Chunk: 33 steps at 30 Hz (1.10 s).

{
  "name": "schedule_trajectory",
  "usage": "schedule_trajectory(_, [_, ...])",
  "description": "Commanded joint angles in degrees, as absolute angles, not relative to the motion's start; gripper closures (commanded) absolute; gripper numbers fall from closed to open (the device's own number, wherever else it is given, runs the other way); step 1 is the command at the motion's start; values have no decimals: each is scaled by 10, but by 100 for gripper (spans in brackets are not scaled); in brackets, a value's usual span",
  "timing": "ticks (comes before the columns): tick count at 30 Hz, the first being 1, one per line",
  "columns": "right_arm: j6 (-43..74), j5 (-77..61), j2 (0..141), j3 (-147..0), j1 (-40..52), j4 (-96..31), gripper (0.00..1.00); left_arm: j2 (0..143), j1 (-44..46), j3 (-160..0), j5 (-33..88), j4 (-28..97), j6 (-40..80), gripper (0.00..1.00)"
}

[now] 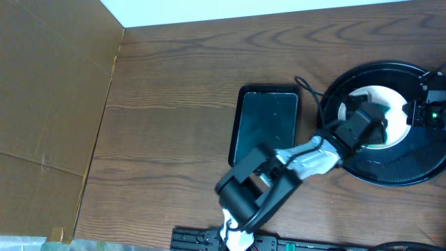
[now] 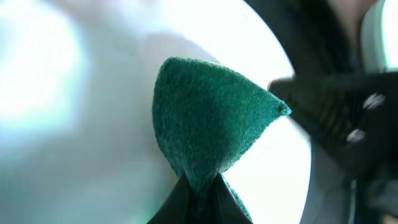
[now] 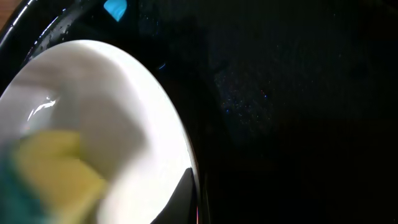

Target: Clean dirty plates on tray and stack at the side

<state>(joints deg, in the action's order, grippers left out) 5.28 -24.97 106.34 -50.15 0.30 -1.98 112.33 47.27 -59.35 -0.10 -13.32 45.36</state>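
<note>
the left hand [image 2: 200, 200] is clenched on a green sponge [image 2: 205, 124], pinching it at its lower end so the pad fans upward into a rounded wedge. in the left wrist view the sponge sits over the pale face of a white plate [image 1: 385, 94]; whether it touches the surface is too blurred to tell.

from overhead, the plate lies inside the large round black tray [image 1: 390, 167] at the right end of the wooden table [image 1: 174, 104], toward the tray's upper left part. the left arm reaches from the table's near edge diagonally across to it and covers the plate's lower left portion. only this one plate can be made out.

the right hand [image 1: 423, 108] is over the tray just beside the plate's right edge. i cannot tell whether its fingers are released or clenched. its wrist view shows the plate's rim against the dark tray floor, a blurred yellow and teal shape on the plate, and a small bright blue mark [image 3: 115, 7] near the tray's edge.

a smaller rectangular black tray [image 1: 267, 125] lies left of the round one, apart from it. a cardboard sheet [image 1: 49, 90] covers the far left.
</note>
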Motion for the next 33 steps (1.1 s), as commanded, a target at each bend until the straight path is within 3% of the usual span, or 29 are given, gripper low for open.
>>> schedule_trajectory(1, [51, -208, 1074, -487, 8, -41, 99, 1138, 471, -586, 3, -126, 444, 92])
schedule_trajectory(6, [51, -193, 1071, -487, 8, -41, 99, 1130, 463, -586, -74, -92, 392, 93])
schedule_trajectory(16, [50, -193, 1071, -487, 8, -42, 99, 1084, 463, -586, -345, -59, 227, 93])
schedule_trajectory(27, [40, -193, 1062, -487, 9, -51, 99, 1023, 462, -587, -352, -119, 189, 93])
schedule_trajectory(33, [10, -162, 974, -487, 22, -83, 99, 930, 434, -587, -352, -17, 240, 93])
